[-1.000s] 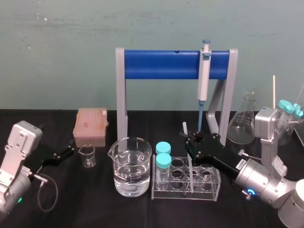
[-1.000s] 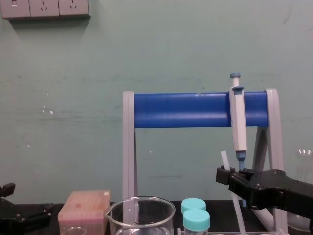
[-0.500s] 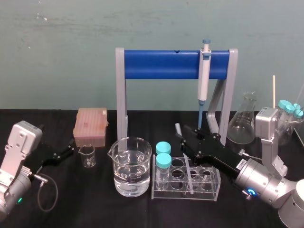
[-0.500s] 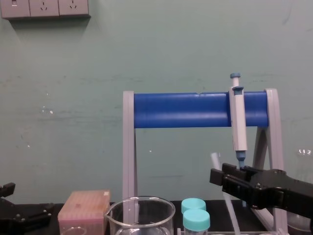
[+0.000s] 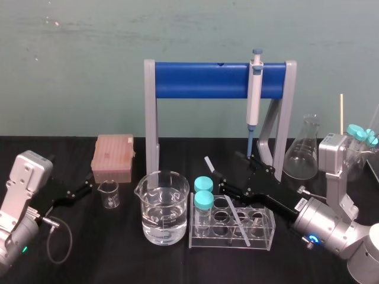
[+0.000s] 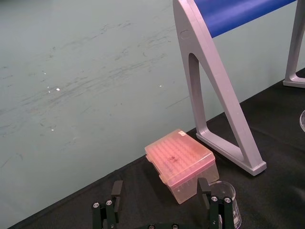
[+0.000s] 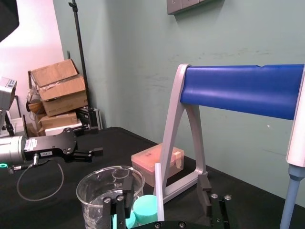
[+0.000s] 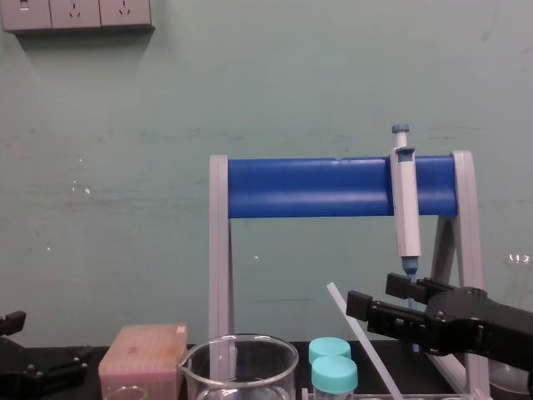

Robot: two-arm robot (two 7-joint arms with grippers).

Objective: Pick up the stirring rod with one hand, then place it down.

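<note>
The stirring rod (image 5: 211, 166) is a thin whitish stick. It leans toward the big beaker with its lower end down in the clear tube rack (image 5: 265, 236). My right gripper (image 5: 237, 171) is open around it, one finger on each side, with the rod (image 7: 158, 186) loose in the gap. From the chest, the rod (image 8: 337, 298) slants up to the left in front of the right gripper (image 8: 371, 293). The left gripper (image 6: 162, 205) is parked at the table's left, open with nothing between its fingers.
A large beaker of water (image 5: 164, 207) and two teal-capped tubes (image 5: 203, 195) stand left of the rod. Behind it a pipette (image 5: 254, 94) hangs on the blue-barred stand (image 5: 201, 80), with a flask (image 5: 303, 155) at right. A pink tip box (image 5: 112, 157) and small beaker (image 5: 109, 194) sit near the left gripper.
My right gripper went from shut on the rod to open. The freed rod tipped from near upright to leaning left, toward the big beaker. The left arm stayed still.
</note>
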